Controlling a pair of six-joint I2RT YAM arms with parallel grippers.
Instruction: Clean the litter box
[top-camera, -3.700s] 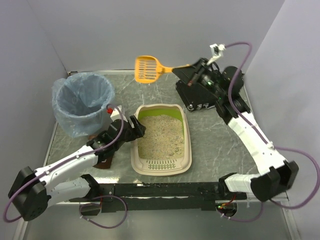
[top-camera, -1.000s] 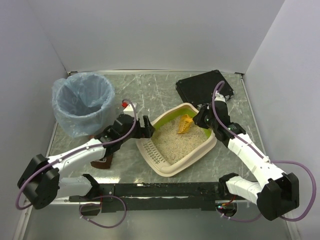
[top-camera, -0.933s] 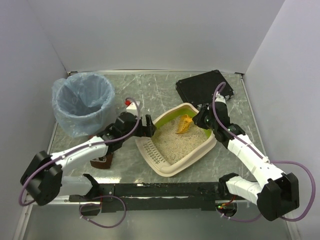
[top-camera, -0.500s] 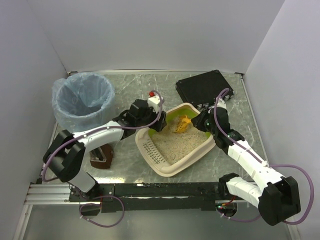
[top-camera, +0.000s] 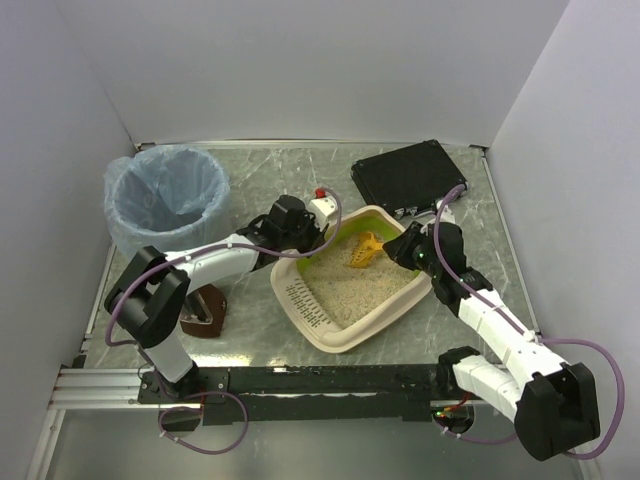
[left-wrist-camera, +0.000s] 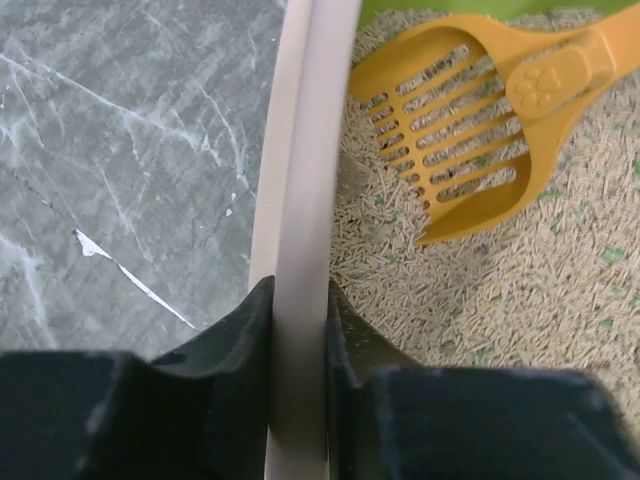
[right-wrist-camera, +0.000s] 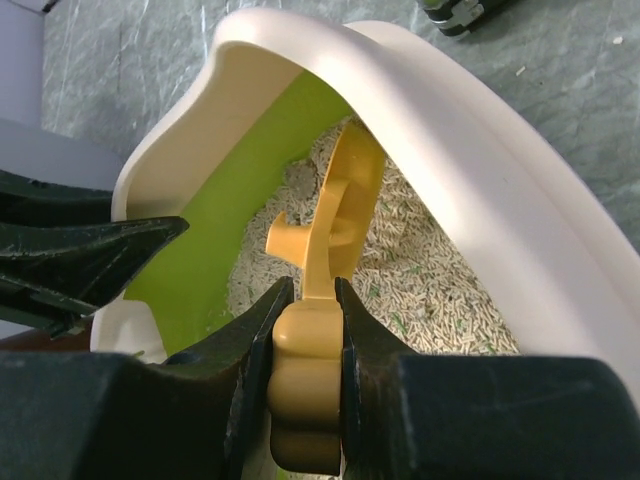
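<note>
Litter box sits askew on the marbled table, between the blue-bagged bin and the black case. Left gripper pinches its rim; right gripper pinches the orange scoop by the handle, its head apparently resting on the granules.
</note>
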